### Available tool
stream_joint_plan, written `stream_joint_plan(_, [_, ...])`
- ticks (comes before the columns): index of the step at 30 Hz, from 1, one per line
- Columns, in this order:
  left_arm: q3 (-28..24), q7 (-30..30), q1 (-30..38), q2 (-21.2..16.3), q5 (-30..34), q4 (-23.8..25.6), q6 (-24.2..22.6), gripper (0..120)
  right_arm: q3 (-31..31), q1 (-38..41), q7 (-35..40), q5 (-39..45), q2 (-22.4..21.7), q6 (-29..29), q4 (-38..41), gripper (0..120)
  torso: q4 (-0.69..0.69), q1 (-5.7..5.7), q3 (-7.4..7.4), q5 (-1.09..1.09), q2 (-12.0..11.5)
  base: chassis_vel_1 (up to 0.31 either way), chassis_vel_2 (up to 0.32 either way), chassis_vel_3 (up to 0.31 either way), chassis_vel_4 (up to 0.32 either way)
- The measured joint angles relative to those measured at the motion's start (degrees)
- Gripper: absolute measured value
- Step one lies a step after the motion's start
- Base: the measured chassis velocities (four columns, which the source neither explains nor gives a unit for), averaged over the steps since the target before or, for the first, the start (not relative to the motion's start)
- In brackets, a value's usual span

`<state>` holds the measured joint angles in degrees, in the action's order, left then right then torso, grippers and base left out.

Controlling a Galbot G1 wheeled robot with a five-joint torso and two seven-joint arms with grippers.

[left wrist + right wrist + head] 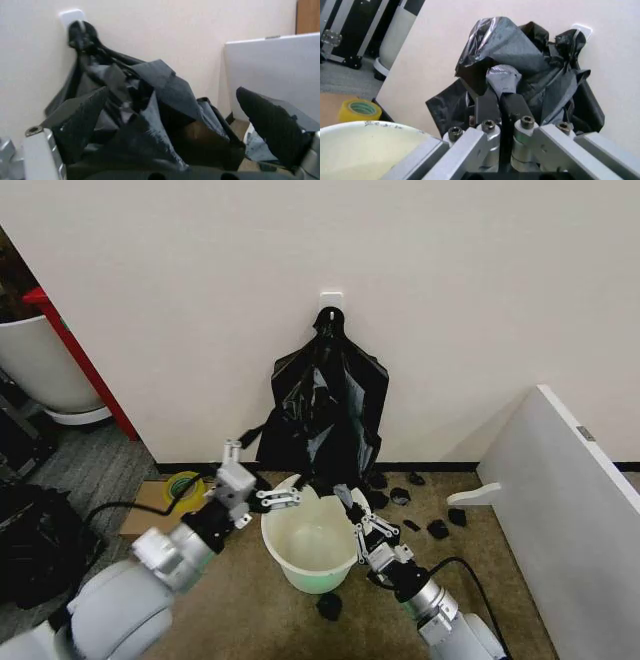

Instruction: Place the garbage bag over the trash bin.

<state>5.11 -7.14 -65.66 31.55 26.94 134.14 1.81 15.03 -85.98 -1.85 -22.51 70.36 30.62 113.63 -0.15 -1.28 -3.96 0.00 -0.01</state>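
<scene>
Head view, bag: the bag (325, 405) hangs from a white wall hook (331, 300), glossy black and creased, its lower edge drooping to the bin (311, 550) on the carpet.
Head view, bin: round, cream-white, smooth, empty, its rim not yet covered.
Head view, left end effector (283, 498): we have it over the bin's rear rim at the bag's hem, fingers spread.
Head view, right end effector (349, 507): it sits at the rim's other side, black film bunched at its tips.
Head view, risk: the bag is pinned at the hook, so if we pull down hard we judge the thin film may tear or the light bin may tip.
Left wrist view, bag: folded sheets fan out from the hook, matte where slack, shiny on the ridges.
Left wrist view, fingers (272, 129): two dark, textured pads stand wide apart with the plastic between them and nothing clamped; a closure here may catch one layer only.
Right wrist view, right end effector (501, 107): jaws pressed together on a twisted wad of film.
Right wrist view, risk: slick plastic, narrow pinch; we think it could slide out under tension.
Right wrist view, tape roll (360, 109): yellow, on the floor beside the bin.
</scene>
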Motion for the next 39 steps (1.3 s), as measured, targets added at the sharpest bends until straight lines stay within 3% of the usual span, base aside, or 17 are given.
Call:
stream_joint_plan(2, [-4.87,-1.02,6.4,-0.34,0.82,-1.38,-1.35,100,0.13,0.0,-0.05,-0.24,0.37,0.0,0.26,0,0.0,0.0,0.0,0.0,0.0,0.0,0.0,0.0,0.0])
stream_joint_plan(4, [-5.22,-1.1,6.92,-0.35,0.88,-1.49,-1.48,100,0.13,0.0,-0.05,-0.25,0.39,0.0,0.27,0,0.0,0.0,0.0,0.0,0.0,0.0,0.0,0.0,0.0])
stream_joint_plan(9, [-11.42,-3.6,15.76,-0.48,4.02,-2.77,-5.84,100,0.44,-0.46,-0.11,-0.92,1.22,0.18,0.64,0,0.01,0.0,0.01,0.0,0.0,0.0,0.0,0.0,0.0])
stream_joint_plan(19, [-16.4,-4.13,21.61,-0.32,6.32,-4.79,-8.73,94,0.95,-0.59,-0.22,-0.81,1.23,0.43,1.31,0,0.01,0.0,0.01,0.01,0.0,0.0,0.0,0.0,0.0])
stream_joint_plan(32, [-21.13,-5.53,24.88,-0.07,8.12,-6.3,-9.99,47,1.27,-0.76,-0.14,-0.57,1.26,0.59,1.68,0,0.01,0.01,0.01,0.01,0.0,0.0,0.0,0.0,0.0])
stream_joint_plan(39, [-20.83,-5.9,24.59,0.08,8.22,-6.58,-10.28,22,1.38,-0.71,-0.02,0.31,0.91,0.47,1.84,0,0.0,0.01,0.01,0.01,0.01,0.0,0.0,0.0,0.0])
